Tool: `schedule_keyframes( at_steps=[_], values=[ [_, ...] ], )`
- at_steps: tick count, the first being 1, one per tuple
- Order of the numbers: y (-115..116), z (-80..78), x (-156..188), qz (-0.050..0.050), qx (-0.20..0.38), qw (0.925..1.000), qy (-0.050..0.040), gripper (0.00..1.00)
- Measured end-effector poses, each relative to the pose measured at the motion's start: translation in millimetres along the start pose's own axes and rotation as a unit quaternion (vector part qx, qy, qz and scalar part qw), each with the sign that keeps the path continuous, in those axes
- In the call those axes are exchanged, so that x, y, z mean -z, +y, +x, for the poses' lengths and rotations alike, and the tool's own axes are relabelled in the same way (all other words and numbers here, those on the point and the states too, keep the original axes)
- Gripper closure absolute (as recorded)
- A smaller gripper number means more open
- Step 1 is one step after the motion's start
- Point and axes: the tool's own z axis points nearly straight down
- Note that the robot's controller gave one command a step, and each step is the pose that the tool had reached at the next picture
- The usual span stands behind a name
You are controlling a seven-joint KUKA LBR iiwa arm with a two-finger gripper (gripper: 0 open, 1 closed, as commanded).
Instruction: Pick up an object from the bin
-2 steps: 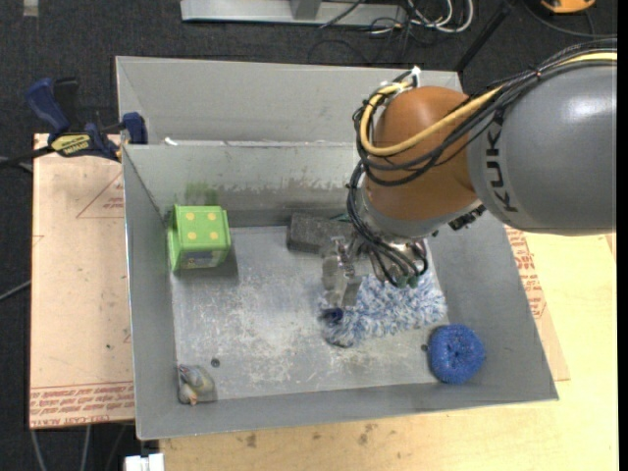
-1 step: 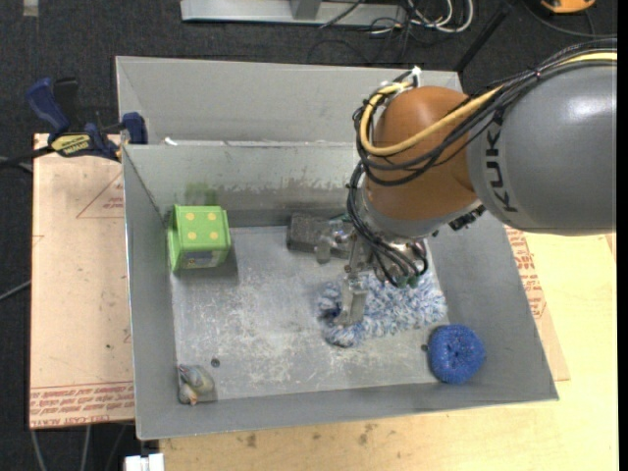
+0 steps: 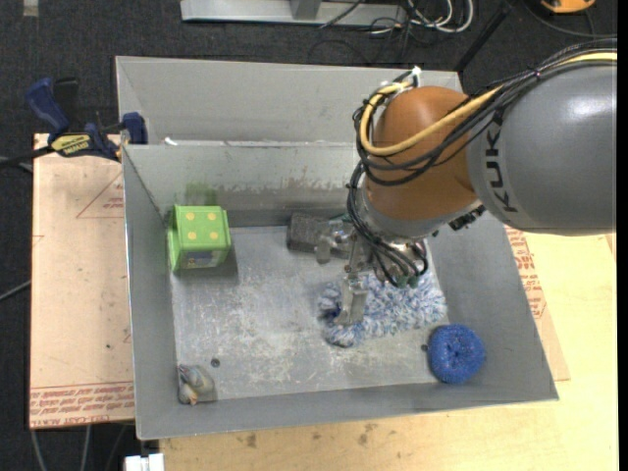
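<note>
My gripper (image 3: 351,304) hangs under the arm's orange cover, right of the bin's middle. Its tip is down on the left end of a blue-and-white speckled cloth (image 3: 402,307) that lies crumpled on the floor. The arm hides the cloth's far part. A grey block (image 3: 307,232) lies just behind and left of the gripper, against the back wall. A round blue ball (image 3: 455,352) sits near the front right corner, apart from the gripper.
A green cube with yellow dots (image 3: 200,237) stands at the back left. A small grey-brown lump (image 3: 195,385) lies in the front left corner. The floor between them is bare scratched metal. The arm comes in over the right wall.
</note>
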Motion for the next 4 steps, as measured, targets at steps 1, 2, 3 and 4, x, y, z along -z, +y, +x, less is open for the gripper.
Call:
schedule_keyframes(
  at_steps=[1,2,3,4],
  values=[
    [-20,13.7,-30,0.0,-0.009,1.0,-0.0027,0.0],
    [-46,18.2,-84,0.0,-0.037,0.9993,0.0,1.0],
    [-46,18.2,-84,0.0,-0.037,0.9993,0.0,1.0],
    [-46,18.2,-84,0.0,-0.037,0.9993,0.0,1.0]
  ],
)
